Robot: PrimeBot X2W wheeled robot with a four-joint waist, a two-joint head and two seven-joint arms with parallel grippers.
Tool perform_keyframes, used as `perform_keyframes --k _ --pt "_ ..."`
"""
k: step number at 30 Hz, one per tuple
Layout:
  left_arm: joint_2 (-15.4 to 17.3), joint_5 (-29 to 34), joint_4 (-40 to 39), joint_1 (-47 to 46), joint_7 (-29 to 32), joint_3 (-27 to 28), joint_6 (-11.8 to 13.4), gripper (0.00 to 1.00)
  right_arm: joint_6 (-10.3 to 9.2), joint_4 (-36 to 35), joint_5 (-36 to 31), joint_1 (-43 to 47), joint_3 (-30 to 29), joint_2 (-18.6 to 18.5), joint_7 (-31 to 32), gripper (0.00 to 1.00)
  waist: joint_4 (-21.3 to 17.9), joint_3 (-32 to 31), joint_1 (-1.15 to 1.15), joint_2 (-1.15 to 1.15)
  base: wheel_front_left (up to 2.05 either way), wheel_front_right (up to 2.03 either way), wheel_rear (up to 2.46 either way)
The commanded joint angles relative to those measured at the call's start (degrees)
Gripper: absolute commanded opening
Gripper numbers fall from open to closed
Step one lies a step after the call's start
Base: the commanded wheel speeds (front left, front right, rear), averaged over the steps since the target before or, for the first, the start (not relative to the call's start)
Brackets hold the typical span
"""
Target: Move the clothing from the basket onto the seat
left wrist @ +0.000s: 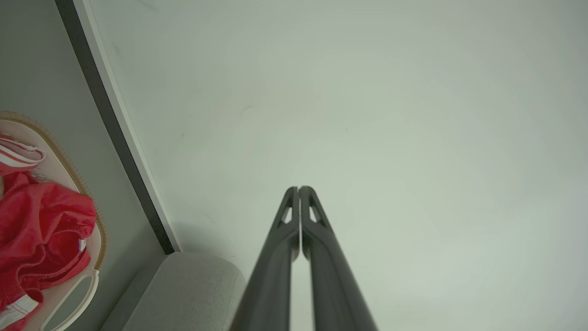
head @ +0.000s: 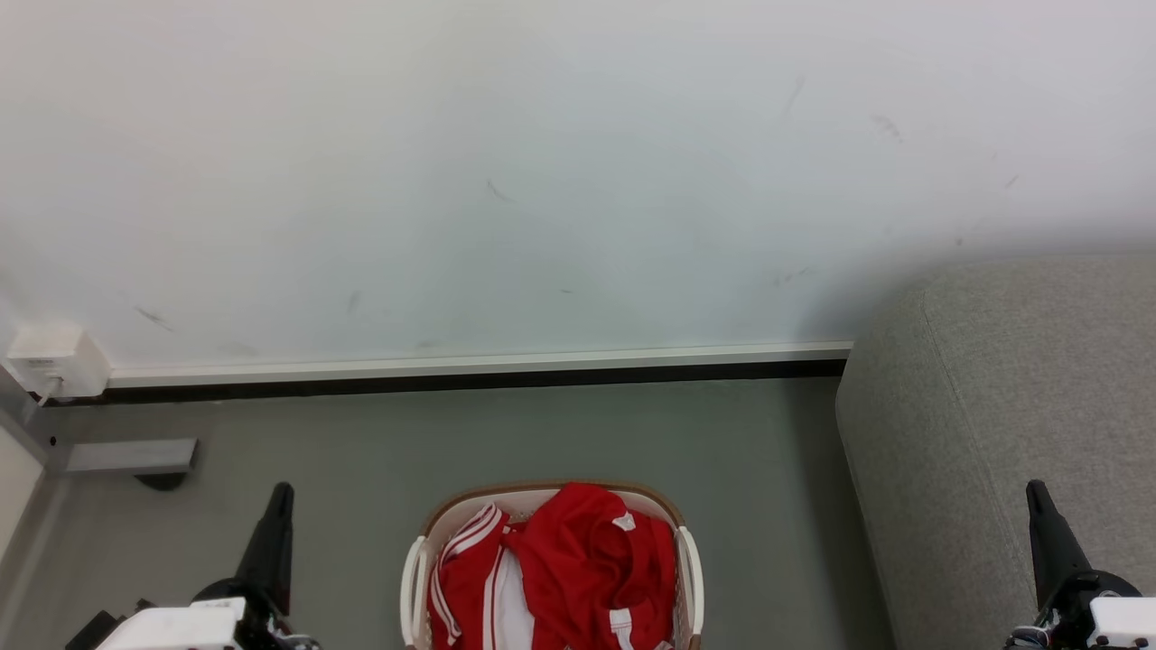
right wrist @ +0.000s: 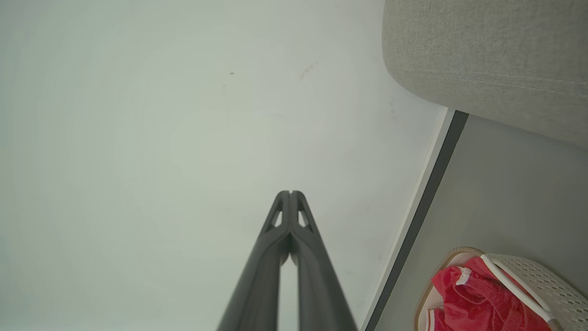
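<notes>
The red clothing with white stripes lies piled in the white basket with the brown rim, on the floor at the bottom middle of the head view. The light-grey seat stands to the right of it. My left gripper is shut and empty, raised left of the basket. My right gripper is shut and empty, over the seat's near part. In the left wrist view the shut gripper points at the wall, with the clothing and basket at the left. The right wrist view shows the shut gripper, seat and clothing.
A pale wall with a white skirting board runs behind the basket. A white box and a grey bar sit at the far left by the wall. Grey floor lies between wall, basket and seat.
</notes>
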Motion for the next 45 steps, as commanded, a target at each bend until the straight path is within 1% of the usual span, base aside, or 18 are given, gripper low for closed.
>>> perform_keyframes --k 1,4,5,10,14,17,23,29,30,32,40,41,42,43,44,45 --pt "0.1 -0.8 -0.2 -0.5 0.2 0.0 -0.3 0.00 -0.13 -0.2 -0.3 -0.8 -0.2 0.0 0.1 0.00 0.0 0.0 0.00 0.00 0.00 0.00 0.00" --pt "0.1 -0.8 -0.2 -0.5 0.2 0.0 -0.3 0.00 -0.13 -0.2 -0.3 -0.8 -0.2 0.0 0.1 0.00 0.0 0.0 0.00 0.00 0.00 0.00 0.00" --pt "0.2 -0.8 -0.2 -0.5 0.2 0.0 -0.3 1.00 -0.13 -0.2 -0.3 -0.8 -0.2 0.0 0.1 1.00 0.0 0.0 0.00 0.00 0.00 0.00 0.00" --pt "-0.1 0.6 0.3 0.4 -1.1 -0.5 0.0 1.00 0.00 0.1 -0.3 0.4 0.9 0.0 -1.1 1.00 0.0 0.0 0.00 0.00 0.00 0.00 0.00" --pt "-0.1 1.3 0.3 0.6 -2.3 -1.2 0.0 1.00 -0.01 -0.3 -2.0 0.8 1.4 0.0 -2.3 1.00 0.1 0.0 0.00 0.00 0.00 0.00 0.00" --pt "0.0 2.3 0.3 0.7 -3.2 -1.5 0.0 1.00 -0.01 -0.8 -4.5 1.0 1.7 0.0 -3.2 1.00 0.1 0.0 0.00 0.00 0.00 0.00 0.00" --pt "0.0 6.0 0.2 0.9 -4.8 -2.0 0.0 1.00 -0.02 -2.4 -12.3 1.4 2.3 0.0 -4.8 1.00 0.2 0.0 0.00 0.00 0.00 0.00 0.00" --pt "0.0 12.1 -0.1 1.3 -6.2 -2.5 0.0 1.00 -0.02 -4.0 -21.7 1.8 3.1 0.0 -6.2 1.00 0.3 0.0 0.00 0.00 0.00 0.00 0.00" --pt "0.0 12.1 -0.1 1.3 -6.2 -2.5 0.0 1.00 -0.02 -4.0 -21.7 1.8 3.1 0.0 -6.2 1.00 0.3 0.0 0.00 0.00 0.00 0.00 0.00" --pt "0.0 14.4 -0.2 1.4 -6.7 -2.6 0.0 1.00 -0.02 -4.5 -24.6 2.0 3.4 0.0 -6.7 1.00 0.3 0.1 0.00 0.00 0.00 0.00 0.00" --pt "0.1 26.4 -0.6 2.1 -8.5 -2.8 -0.1 1.00 -0.03 -5.3 -38.1 2.8 5.1 -0.1 -8.5 1.00 0.4 0.2 0.00 0.00 0.00 0.00 0.00" --pt "0.1 29.4 -0.9 2.2 -8.9 -2.9 -0.1 1.00 -0.03 -5.3 -40.6 2.9 5.4 -0.1 -8.9 1.00 0.4 0.2 0.00 0.00 0.00 0.00 0.00" --pt "0.1 29.4 -0.9 2.2 -8.9 -2.9 -0.1 1.00 -0.03 -5.3 -40.6 2.9 5.4 -0.1 -8.9 1.00 0.4 0.2 0.00 0.00 0.00 0.00 0.00" --pt "0.2 30.9 -1.1 2.4 -9.1 -2.9 -0.1 1.00 -0.03 -5.2 -41.7 3.0 5.5 -0.1 -9.2 1.00 0.4 0.2 0.00 0.00 0.00 0.00 0.00" --pt "0.2 33.6 -1.5 2.6 -9.6 -3.0 -0.1 1.00 -0.04 -5.0 -44.1 3.2 5.7 -0.1 -9.6 1.00 0.4 0.1 0.00 0.00 0.00 0.00 0.00" --pt "0.2 33.6 -1.5 2.6 -9.6 -3.0 -0.1 1.00 -0.04 -5.0 -44.1 3.2 5.7 -0.1 -9.6 1.00 0.4 0.1 0.00 0.00 0.00 0.00 0.00"
